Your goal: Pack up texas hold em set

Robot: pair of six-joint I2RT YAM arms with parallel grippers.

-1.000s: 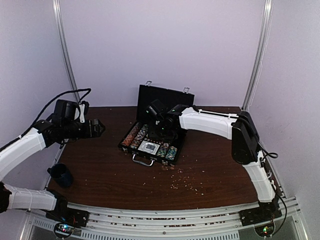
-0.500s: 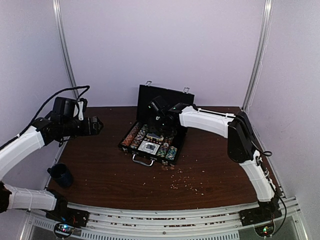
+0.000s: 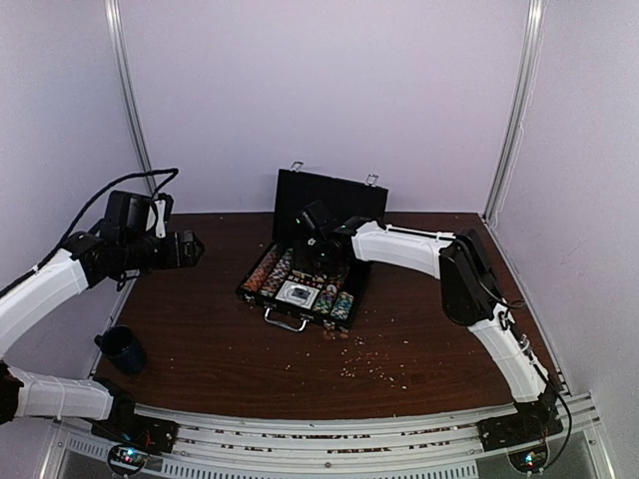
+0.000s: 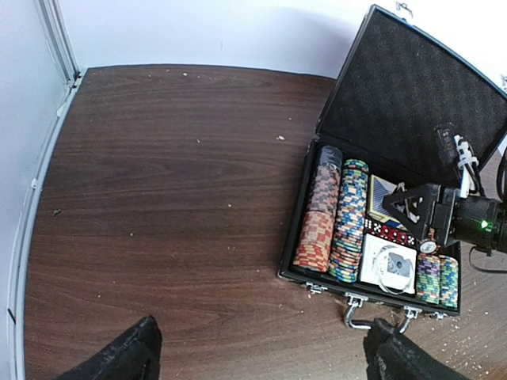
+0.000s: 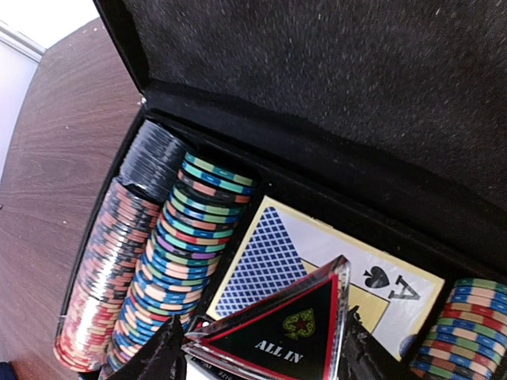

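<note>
The texas hold em set's black case point(image 3: 262, 299) lies open mid-table with its lid point(image 3: 329, 197) upright. Rows of multicoloured chips point(image 5: 178, 253) fill its left side, beside a blue-backed card deck box point(image 5: 277, 249). My right gripper point(image 5: 261, 344) hovers low over the deck, shut on a clear triangular "ALL IN" token point(image 5: 289, 332) held flat between its fingers. From the left wrist the case point(image 4: 364, 290), red dice point(image 4: 388, 232), the token point(image 4: 405, 207) and a white box point(image 4: 388, 265) all show. My left gripper point(image 4: 261, 340) hangs open above bare wood, left of the case.
A dark blue mug point(image 3: 122, 349) stands near the table's left edge, below the left arm. Small crumbs point(image 3: 369, 361) are scattered in front of the case. The case handle point(image 4: 372, 323) faces the near side. White walls close in the table.
The right arm's elbow has swung left and its gripper has edged over the card deck. The left arm has drawn back slightly to the left.
</note>
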